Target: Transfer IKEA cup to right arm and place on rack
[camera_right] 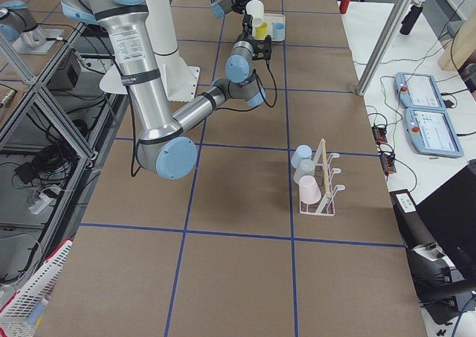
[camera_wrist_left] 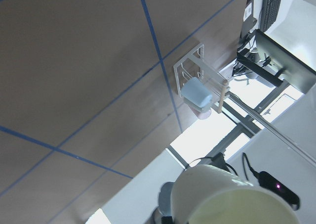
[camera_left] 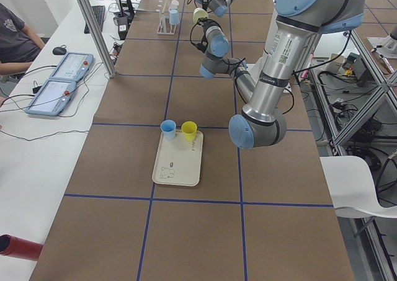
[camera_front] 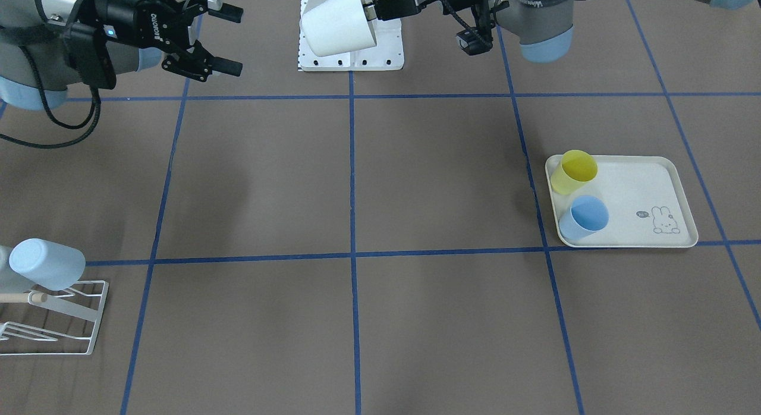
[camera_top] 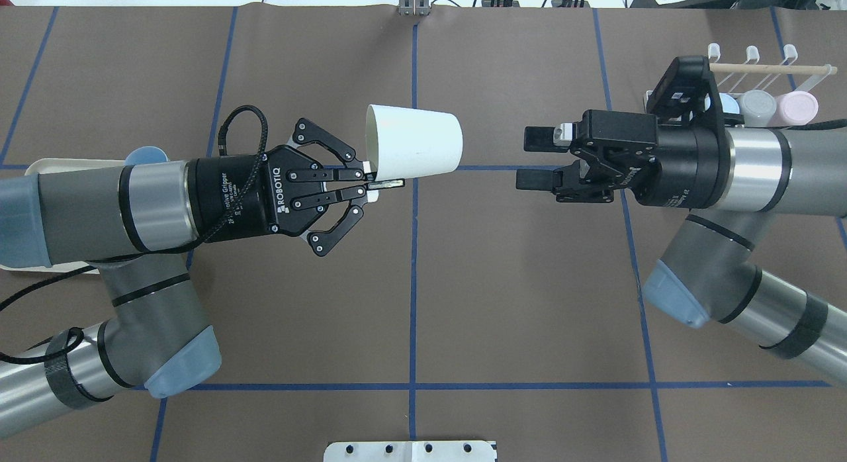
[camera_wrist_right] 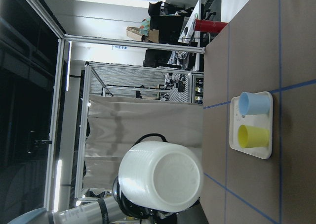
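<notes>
One white cup | rim between left fingers | right fingers spread

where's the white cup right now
Overhead view: the white cup is held on its side by the left gripper at the centre line, base toward the open right gripper.

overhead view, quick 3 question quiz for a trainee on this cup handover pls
1. True or false: the right gripper is shut on the white cup.
2. The white cup's open mouth faces: A the left gripper; B the right gripper; C straight up.
3. Fill in: the rack holds ___ cups.
Key: 1 false, it is open and apart from the cup. 2 A. 3 three.
</notes>
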`<move>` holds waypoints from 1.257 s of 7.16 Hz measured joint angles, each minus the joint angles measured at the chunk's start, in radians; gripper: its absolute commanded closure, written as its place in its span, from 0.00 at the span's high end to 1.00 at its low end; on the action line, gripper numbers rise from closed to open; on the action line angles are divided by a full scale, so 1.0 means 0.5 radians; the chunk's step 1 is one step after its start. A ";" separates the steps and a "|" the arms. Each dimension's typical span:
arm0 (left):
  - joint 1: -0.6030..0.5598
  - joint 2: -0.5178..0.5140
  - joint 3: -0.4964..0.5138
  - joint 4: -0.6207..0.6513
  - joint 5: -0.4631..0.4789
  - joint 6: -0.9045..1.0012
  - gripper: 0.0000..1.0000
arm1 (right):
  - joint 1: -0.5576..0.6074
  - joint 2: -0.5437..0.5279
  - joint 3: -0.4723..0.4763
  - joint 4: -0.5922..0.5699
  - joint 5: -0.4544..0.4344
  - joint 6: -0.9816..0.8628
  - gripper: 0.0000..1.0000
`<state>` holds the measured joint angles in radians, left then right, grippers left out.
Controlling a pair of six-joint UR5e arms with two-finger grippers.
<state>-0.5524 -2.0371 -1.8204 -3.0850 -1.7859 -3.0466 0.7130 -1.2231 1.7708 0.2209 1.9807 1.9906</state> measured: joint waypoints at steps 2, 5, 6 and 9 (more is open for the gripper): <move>0.019 -0.022 0.005 -0.062 0.041 -0.171 0.00 | -0.075 0.085 -0.027 0.043 -0.119 0.059 0.98; 0.089 -0.037 -0.019 -0.076 0.052 -0.270 0.00 | -0.105 0.143 -0.050 0.049 -0.192 0.071 0.97; 0.102 -0.050 -0.023 -0.076 0.053 -0.280 0.00 | -0.113 0.157 -0.065 0.050 -0.206 0.071 0.97; 0.124 -0.076 -0.028 -0.074 0.055 -0.287 0.00 | -0.124 0.185 -0.097 0.055 -0.217 0.072 0.96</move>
<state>-0.4904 -2.0748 -1.8346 -3.1218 -1.7585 -3.1899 0.6508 -1.1307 1.7220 0.2482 1.8720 2.0264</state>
